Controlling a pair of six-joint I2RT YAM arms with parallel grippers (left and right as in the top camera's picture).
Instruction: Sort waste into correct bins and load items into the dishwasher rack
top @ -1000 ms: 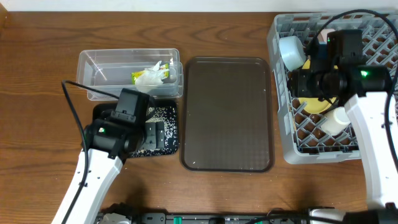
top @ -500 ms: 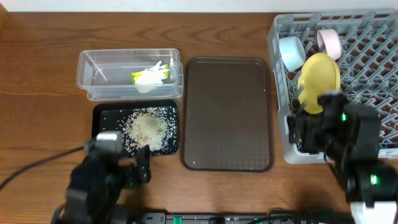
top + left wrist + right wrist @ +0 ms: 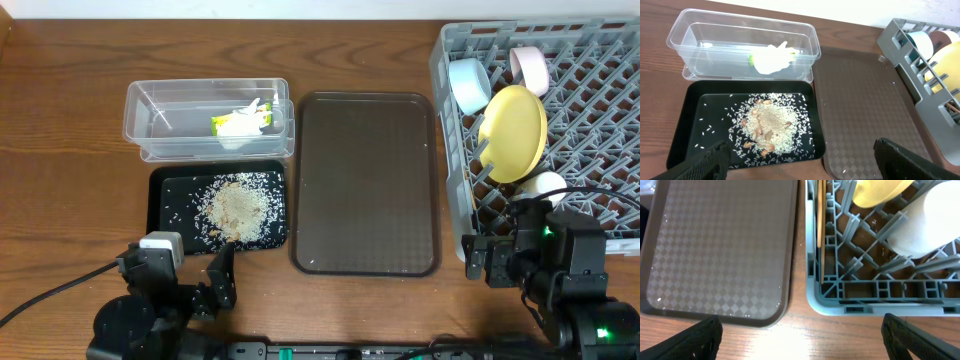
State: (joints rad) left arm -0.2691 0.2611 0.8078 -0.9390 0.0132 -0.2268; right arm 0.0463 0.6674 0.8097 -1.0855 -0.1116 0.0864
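Wrapper (image 3: pixel 240 122) sits in the tub (image 3: pixel 140 100), upper left; rice (image 3: pixel 238 205) in the black tray (image 3: pixel 170 215); dishes (image 3: pixel 515 130) in the rack (image 3: pixel 600 120), right. Left fingers (image 3: pixel 705 162) and right fingers (image 3: pixel 695 340) are wide, empty. Job looks done; just park.

Rack (image 3: pixel 600 130) runs off the right edge overhead; cup (image 3: pixel 548 184) there loses its lower rim behind the right arm (image 3: pixel 560 260); on the right wrist, plate (image 3: pixel 880 191) is cropped by the top edge, tray (image 3: pixel 715 245) by the left; left claw (image 3: pixel 807 162) and right claw (image 3: pixel 805 340) show only dark, blurred tips in the lower corners; wrapper (image 3: pixel 771 59) print unreadable.
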